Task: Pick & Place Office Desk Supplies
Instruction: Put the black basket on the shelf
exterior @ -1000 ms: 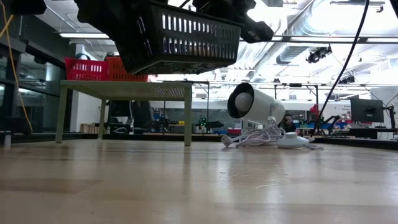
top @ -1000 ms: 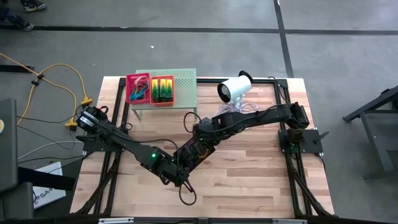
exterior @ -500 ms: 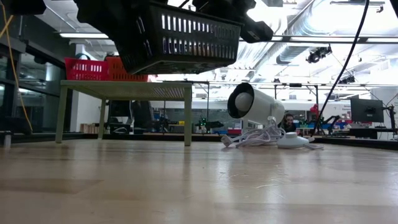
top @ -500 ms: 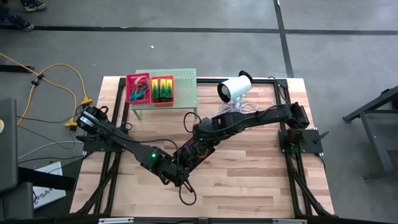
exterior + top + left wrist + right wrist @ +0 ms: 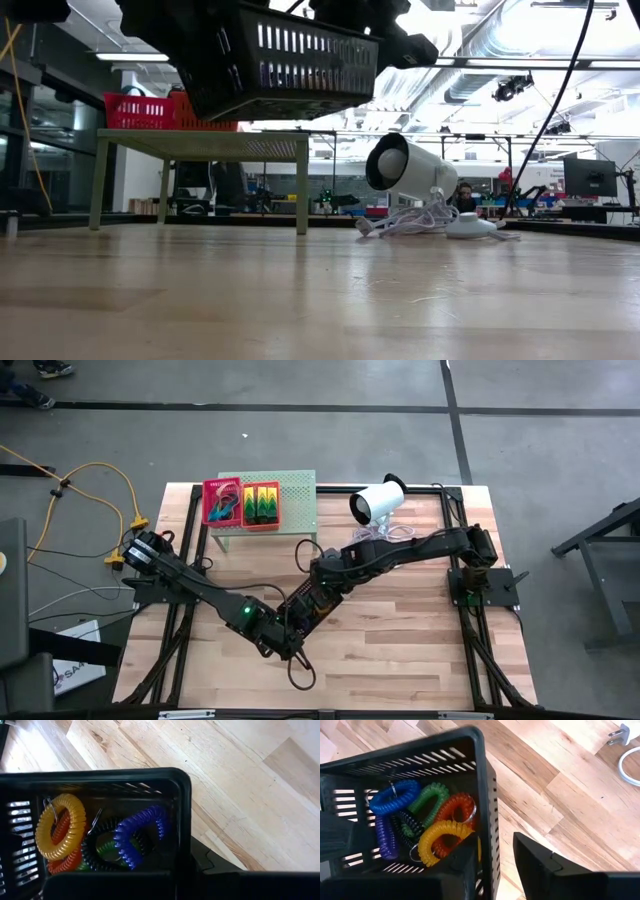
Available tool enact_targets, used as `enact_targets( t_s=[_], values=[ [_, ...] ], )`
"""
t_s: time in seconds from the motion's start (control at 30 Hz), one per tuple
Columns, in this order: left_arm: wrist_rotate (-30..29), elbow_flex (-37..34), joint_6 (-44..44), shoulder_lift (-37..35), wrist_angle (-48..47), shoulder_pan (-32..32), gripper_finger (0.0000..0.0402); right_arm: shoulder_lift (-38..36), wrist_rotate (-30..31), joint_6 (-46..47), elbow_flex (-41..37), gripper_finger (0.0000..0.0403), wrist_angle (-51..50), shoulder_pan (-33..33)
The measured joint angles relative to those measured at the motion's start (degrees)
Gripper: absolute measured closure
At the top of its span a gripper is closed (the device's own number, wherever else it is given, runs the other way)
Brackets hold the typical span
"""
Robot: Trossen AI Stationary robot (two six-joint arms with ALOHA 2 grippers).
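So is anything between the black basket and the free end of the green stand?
Nothing visible. The black basket hangs in the air above the wooden table, held by the left tool. The right tool straddles its wall. The green stand has bare space beside the red basket.

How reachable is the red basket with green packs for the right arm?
Not directly, probably: the right gripper, open, straddles the wall of the lifted black basket. Once clear, the way to the red basket on the stand looks free.
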Motion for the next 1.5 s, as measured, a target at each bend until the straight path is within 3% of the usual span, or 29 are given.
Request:
enact_targets(
  t_s=[0.73,1.5],
  values=[
    [-0.07,-0.01,0.02,0.0,0.11,0.0,0.0401,-0.02,0.94,-0.02,0.0,0.0219,0.84,0.01],
    [-0.02,0.01,-0.54,0.0,0.11,0.0,0.0401,-0.56,0.85,-4.09,0.0,0.0214,0.55,-0.22]
  ],
)
